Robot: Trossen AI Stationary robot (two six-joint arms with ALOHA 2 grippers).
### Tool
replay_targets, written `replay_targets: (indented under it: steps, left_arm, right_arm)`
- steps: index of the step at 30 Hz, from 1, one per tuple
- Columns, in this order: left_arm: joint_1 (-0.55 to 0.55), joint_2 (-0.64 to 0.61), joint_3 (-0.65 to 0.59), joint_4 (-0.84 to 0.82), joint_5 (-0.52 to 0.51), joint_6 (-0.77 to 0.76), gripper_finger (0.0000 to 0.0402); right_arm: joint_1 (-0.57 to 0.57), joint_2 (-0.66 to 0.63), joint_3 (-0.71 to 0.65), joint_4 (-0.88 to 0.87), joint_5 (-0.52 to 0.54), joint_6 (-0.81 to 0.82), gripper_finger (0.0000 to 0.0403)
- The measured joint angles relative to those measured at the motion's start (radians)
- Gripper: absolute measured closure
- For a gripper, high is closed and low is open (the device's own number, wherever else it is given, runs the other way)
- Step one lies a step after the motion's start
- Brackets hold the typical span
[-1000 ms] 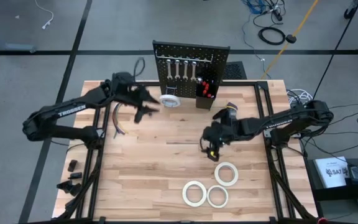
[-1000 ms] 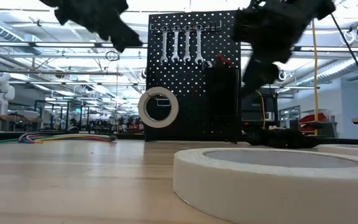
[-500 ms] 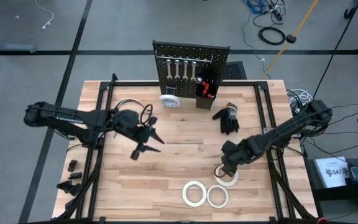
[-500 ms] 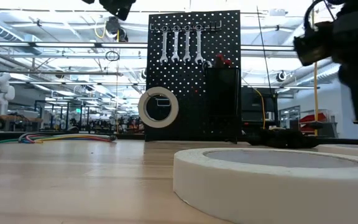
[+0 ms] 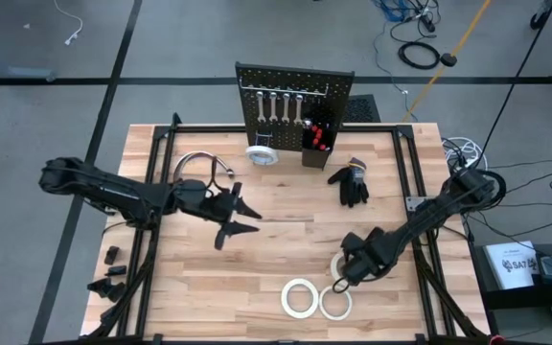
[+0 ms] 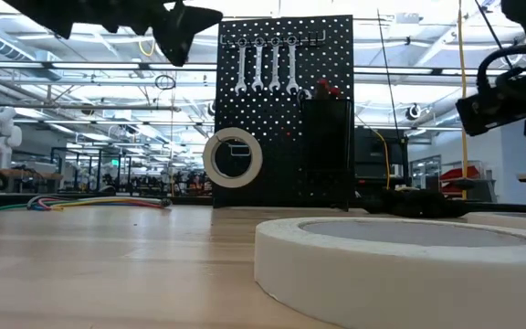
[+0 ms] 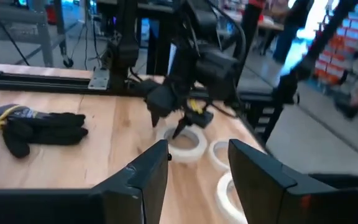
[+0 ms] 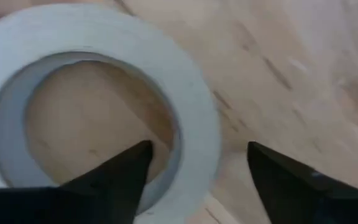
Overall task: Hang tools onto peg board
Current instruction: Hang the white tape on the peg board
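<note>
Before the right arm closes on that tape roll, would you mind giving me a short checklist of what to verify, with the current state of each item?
1. Right gripper open: ok, its fingers stand apart.
2. Fingers straddle the wall of the tape roll, one inside the hole, one outside: ok in the right wrist view.
3. Neighbouring rolls clear of the grasp: cannot tell; two more tape rolls lie close by.
4. Left gripper out of the way: ok, open and empty over the table's middle left.
5. Free hook on the peg board: cannot tell; one roll and the wrenches already hang there.
6. Black glove off the path: ok, beside the board.
</note>
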Motion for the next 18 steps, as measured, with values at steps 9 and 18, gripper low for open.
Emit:
replay_targets:
  steps: [9,18]
  left_arm:
    - [-0.001,0.181,-0.001,0.196,-0.089,-0.269,0.0233]
    - [-0.026,0.49,0.046,0.3,-0.104,-0.837,0.0233]
  right_arm:
    - [-0.001,0.03,0.071,-0.016,0.031,-0.076,0.0342]
    - [-0.138,0.011,0.249,0.002,0.458,-0.324,0.0342]
